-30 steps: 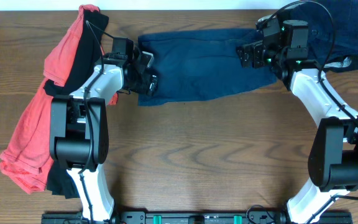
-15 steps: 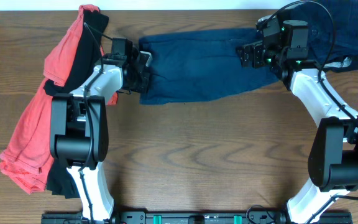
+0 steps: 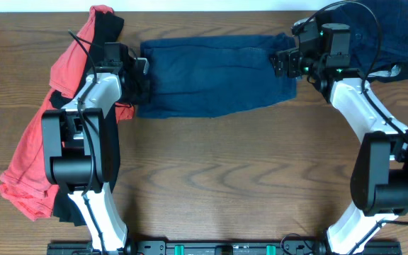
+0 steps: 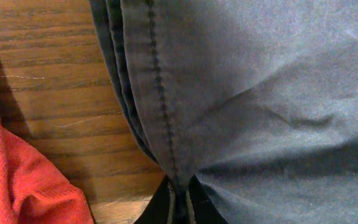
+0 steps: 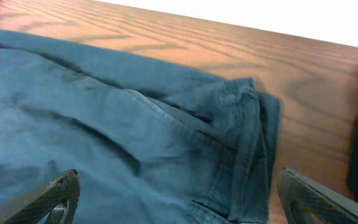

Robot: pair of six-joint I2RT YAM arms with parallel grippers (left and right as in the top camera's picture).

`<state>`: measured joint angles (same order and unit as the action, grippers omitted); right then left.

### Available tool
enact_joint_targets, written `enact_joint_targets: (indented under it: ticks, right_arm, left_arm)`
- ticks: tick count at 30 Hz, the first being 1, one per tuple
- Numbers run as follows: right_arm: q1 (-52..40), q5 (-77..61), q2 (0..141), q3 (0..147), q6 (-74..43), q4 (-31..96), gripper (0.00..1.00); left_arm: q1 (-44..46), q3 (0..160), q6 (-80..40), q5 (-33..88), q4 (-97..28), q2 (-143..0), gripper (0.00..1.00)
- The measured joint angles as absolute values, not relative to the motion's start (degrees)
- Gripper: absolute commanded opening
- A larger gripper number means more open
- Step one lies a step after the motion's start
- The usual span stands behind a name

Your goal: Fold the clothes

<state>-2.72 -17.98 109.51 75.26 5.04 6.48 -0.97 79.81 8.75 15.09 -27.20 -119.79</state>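
A folded blue garment point(image 3: 211, 78) lies flat across the back middle of the table. My left gripper point(image 3: 142, 86) is shut on its left edge. In the left wrist view the fingertips point(image 4: 179, 202) pinch a stitched fold of the blue cloth point(image 4: 260, 93), which puckers towards them. My right gripper point(image 3: 287, 64) hovers open over the garment's right end. In the right wrist view the waistband end point(image 5: 247, 137) lies between its spread fingers point(image 5: 55, 193), which are apart from the cloth.
A pile of red cloth point(image 3: 37, 142) with black cloth point(image 3: 99, 53) in it lies along the left side, close to my left arm; its red edge point(image 4: 17, 180) shows by the gripper. Another dark blue garment point(image 3: 392, 32) lies at the back right corner.
My left gripper has shut on the blue garment's left edge and moved left with it, drawing that end out towards the red pile. The right arm has stayed still.
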Motion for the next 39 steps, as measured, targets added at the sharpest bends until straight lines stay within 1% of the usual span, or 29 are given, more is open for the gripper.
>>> enact_joint_targets:
  ticks: [3, 8, 15, 18, 21, 26, 30, 32, 37, 39]
  right_arm:
    - [-2.39, -17.15, 112.12, 75.24, 4.36, 6.04, 0.99]
    - [0.05, -17.39, 117.3, 75.24, 3.16, 4.03, 0.99]
    - [4.45, -17.61, 118.37, 75.24, 2.13, 1.19, 0.99]
    - [4.99, -18.11, 118.56, 75.24, 2.04, 1.19, 0.99]
    - [5.02, -20.01, 119.13, 75.24, 1.96, 1.06, 0.96]
    - [5.02, -22.81, 122.04, 75.24, 1.3, 0.58, 0.94]
    - [5.02, -23.81, 123.72, 75.26, 0.38, 0.4, 0.97]
    - [5.02, -24.03, 123.72, 75.26, 0.16, 0.38, 0.94]
    - [4.91, -25.19, 123.74, 75.26, -1.23, 0.54, 0.75]
    - [4.71, -26.22, 123.74, 75.26, -1.93, 0.54, 0.72]
  left_arm:
    - [-0.95, 79.81, 8.73, 15.0, -27.22, -119.77, 0.05]
    - [-0.95, 79.81, 8.75, 15.0, -27.22, -119.74, 0.06]
    - [-0.95, 79.81, 8.75, 15.0, -27.2, -119.74, 0.06]
    - [-0.95, 79.81, 8.75, 15.0, -27.22, -119.74, 0.06]
    - [-0.95, 79.81, 8.75, 14.98, -27.22, -119.74, 0.06]
    - [-0.95, 79.81, 8.75, 14.98, -27.22, -119.74, 0.06]
    - [-0.95, 79.81, 8.75, 14.98, -27.22, -119.72, 0.06]
    - [-0.95, 79.81, 8.73, 14.98, -27.22, -119.74, 0.06]
    - [-0.95, 79.81, 8.75, 14.98, -27.22, -119.72, 0.06]
    - [-0.95, 79.81, 8.75, 14.96, -27.22, -119.72, 0.06]
